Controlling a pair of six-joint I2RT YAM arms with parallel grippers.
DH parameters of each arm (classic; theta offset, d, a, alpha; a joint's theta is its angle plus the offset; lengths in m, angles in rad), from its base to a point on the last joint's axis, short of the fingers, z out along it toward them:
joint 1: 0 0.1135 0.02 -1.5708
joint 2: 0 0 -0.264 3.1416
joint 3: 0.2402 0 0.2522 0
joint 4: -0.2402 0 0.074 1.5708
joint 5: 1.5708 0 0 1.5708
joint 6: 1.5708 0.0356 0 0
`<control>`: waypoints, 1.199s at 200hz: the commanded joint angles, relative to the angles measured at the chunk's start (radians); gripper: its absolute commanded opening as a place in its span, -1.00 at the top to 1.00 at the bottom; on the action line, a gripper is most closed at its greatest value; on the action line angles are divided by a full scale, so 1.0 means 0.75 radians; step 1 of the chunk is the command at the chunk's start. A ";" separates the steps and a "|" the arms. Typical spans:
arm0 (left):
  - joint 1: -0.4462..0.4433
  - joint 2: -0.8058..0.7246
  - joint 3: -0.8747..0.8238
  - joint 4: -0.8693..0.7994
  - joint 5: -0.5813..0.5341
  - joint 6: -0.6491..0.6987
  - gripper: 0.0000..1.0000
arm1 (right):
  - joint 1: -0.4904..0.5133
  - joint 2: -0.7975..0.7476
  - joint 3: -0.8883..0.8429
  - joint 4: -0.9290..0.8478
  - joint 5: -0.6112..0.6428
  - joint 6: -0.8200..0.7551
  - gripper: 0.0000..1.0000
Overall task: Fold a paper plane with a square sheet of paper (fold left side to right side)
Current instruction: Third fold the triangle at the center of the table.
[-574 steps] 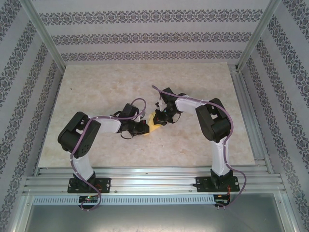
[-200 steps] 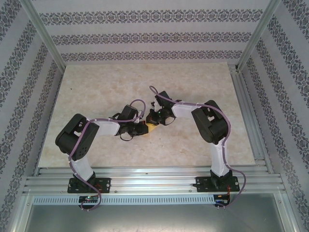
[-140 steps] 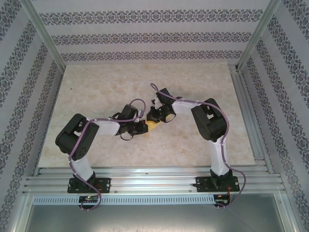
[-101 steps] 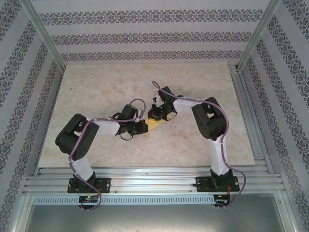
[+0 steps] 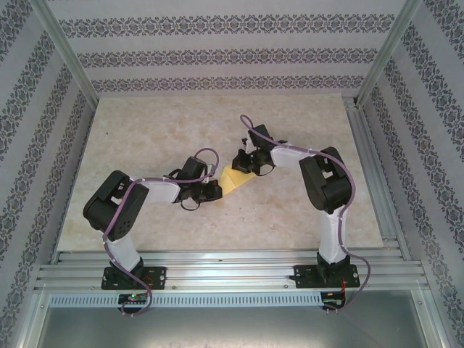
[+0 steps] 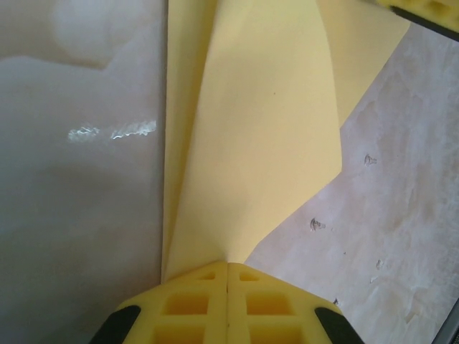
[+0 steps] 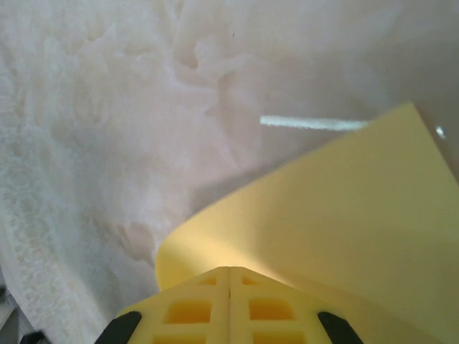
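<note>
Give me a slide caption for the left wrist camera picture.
Left fingers shut on the narrow end of the curled yellow paper sheet, on the pale marbled table.

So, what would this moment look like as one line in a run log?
left fingers: shut on yellow paper | right fingers: shut, empty, over same paper | paper: curved, not pressed flat

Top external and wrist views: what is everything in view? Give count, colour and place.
sheet of paper: one, mustard-yellow, mid-table, curled, pinched at one end.
table: one, beige marbled, under the arms.
walls: three, white with dark patterned bands, around the table.
frame rails: silver, near edge.
left gripper: one, yellow fingers, shut on the paper's left end.
right gripper: one, yellow fingers, shut, empty, over the paper's far end.
</note>
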 commanded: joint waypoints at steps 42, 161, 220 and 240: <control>-0.014 0.027 -0.044 -0.185 -0.065 0.027 0.95 | 0.118 -0.202 -0.132 0.046 -0.024 0.034 0.94; -0.014 0.018 -0.046 -0.181 -0.060 0.028 0.95 | 0.190 0.031 -0.077 0.202 -0.057 0.155 0.97; -0.014 0.027 -0.048 -0.174 -0.063 0.032 0.95 | 0.222 0.096 -0.052 0.252 -0.069 0.201 0.96; -0.014 0.030 -0.048 -0.174 -0.063 0.031 0.95 | 0.212 0.124 -0.025 0.228 -0.033 0.181 0.96</control>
